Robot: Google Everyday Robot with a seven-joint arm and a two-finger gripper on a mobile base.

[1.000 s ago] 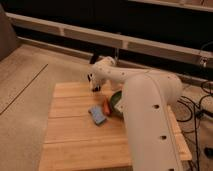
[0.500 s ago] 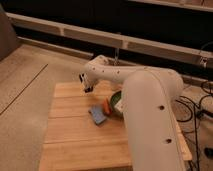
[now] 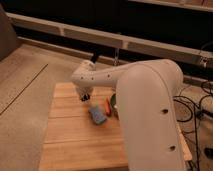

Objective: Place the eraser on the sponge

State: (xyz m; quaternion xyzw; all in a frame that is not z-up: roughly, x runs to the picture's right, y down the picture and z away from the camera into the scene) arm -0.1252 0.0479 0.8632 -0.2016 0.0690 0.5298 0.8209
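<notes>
Sponge [image 3: 98,115] unmoved, jaws lower beside it

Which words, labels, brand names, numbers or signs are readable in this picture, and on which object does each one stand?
None can be read. No writing shows on the white arm, the blue sponge, the green bowl, the orange thing or the wooden table. The gripper, shut, hangs over the table, left of the sponge in the picture; it shows no mark either.
</notes>
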